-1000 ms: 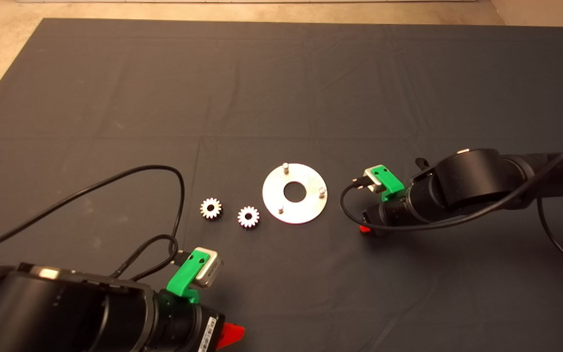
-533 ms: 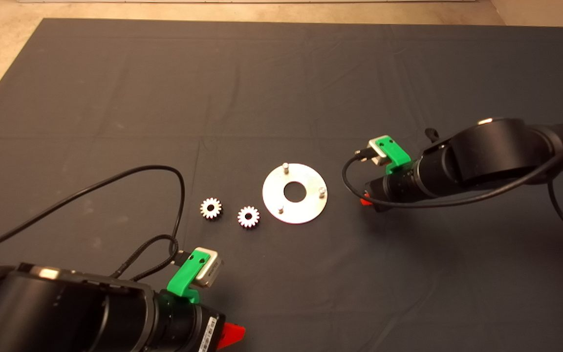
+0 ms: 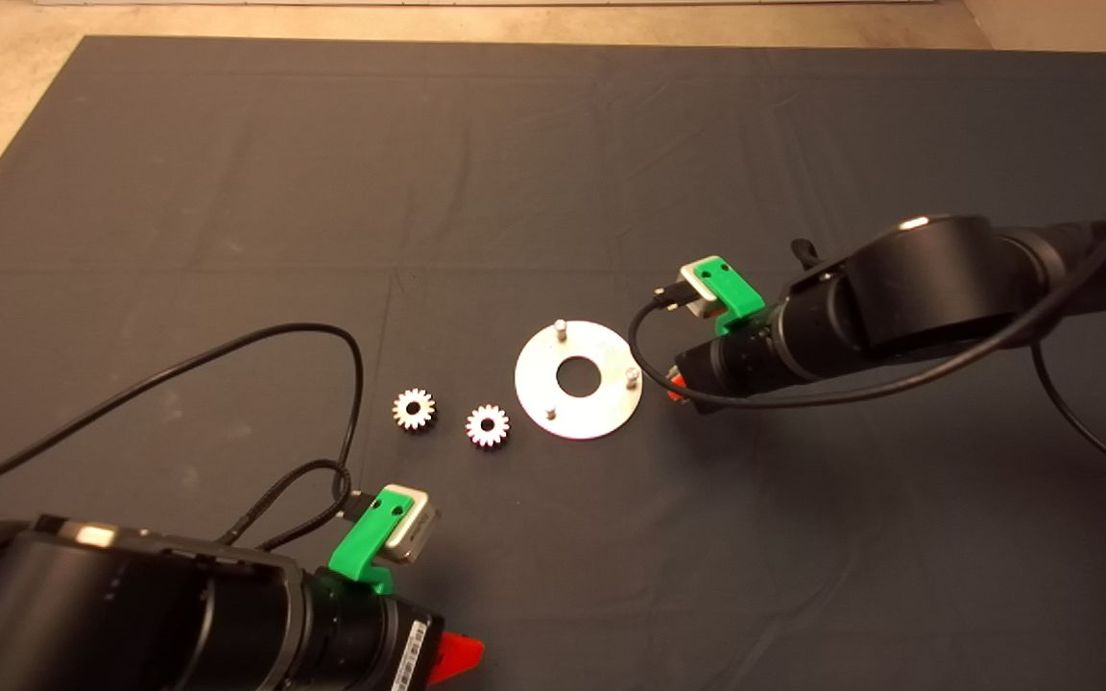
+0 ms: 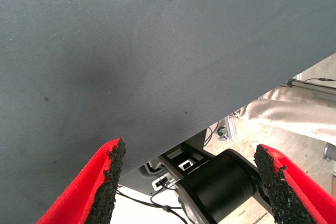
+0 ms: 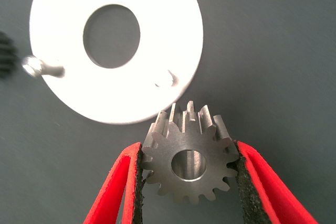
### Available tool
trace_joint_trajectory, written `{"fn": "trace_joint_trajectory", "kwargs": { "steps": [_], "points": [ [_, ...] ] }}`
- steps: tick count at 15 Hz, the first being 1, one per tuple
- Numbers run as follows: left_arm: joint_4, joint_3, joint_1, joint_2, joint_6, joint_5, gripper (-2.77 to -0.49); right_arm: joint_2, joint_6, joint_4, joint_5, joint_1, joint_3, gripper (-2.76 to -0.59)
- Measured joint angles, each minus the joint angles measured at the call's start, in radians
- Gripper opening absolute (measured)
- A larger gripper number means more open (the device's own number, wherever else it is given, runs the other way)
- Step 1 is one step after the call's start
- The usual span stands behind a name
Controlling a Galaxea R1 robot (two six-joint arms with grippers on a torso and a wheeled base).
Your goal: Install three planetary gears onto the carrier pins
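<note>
The shiny silver disc [image 3: 603, 413] lies mid-mat, and its three carrier pins [image 3: 561, 327] [image 3: 631, 373] [image 3: 550, 413] stand bare. Two planetary gears [image 3: 414, 409] [image 3: 488, 425] rest flat on the mat left of it. My right gripper [image 3: 676, 386] hovers just off the disc's right edge. In the right wrist view it [image 5: 188, 150] is shut on a third gear [image 5: 190, 163], which hangs close to one pin [image 5: 170, 80] of the disc [image 5: 168, 35]. My left gripper [image 4: 189, 150] is open with nothing between its fingers, parked at the lower left [image 3: 452, 657].
Black cables [image 3: 342, 384] loop over the mat from the left arm, near the two loose gears. Another cable [image 3: 649, 374] curls off the right wrist beside the disc. Beyond the mat's edge the left wrist view shows robot hardware [image 4: 220, 187] and floor.
The right arm, holding the gear, rose from the mat and then swung left, ending close to the disc's right edge. The left arm and the two loose gears stayed still.
</note>
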Motion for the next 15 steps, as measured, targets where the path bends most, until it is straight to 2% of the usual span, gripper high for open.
{"fn": "trace_joint_trajectory", "kwargs": {
  "steps": [2,4,6,9,12,15],
  "points": [
    [0.0,0.0,0.0,-0.001,0.0,0.0,-1.51,0.032,0.0,0.0,0.02,0.0,-0.037,-2.38],
    [0.0,0.0,0.0,0.0,0.0,0.0,-1.51,0.057,0.0,0.003,0.03,0.0,-0.072,-2.38],
    [0.0,0.0,0.0,0.0,0.0,0.0,-1.51,0.081,0.0,0.008,0.03,0.0,-0.104,-2.39],
    [0.0,0.0,0.0,0.0,0.0,0.0,-1.51,0.09,0.0,0.017,0.035,0.0,-0.114,-2.39],
    [0.0,0.0,0.0,0.0,0.0,0.0,-1.51,0.09,-0.001,0.052,0.032,0.0,-0.138,-2.39],
    [0.0,0.0,0.0,0.0,0.0,0.0,-1.51,0.09,-0.002,0.06,0.026,0.0,-0.148,-2.39]
  ]
}}
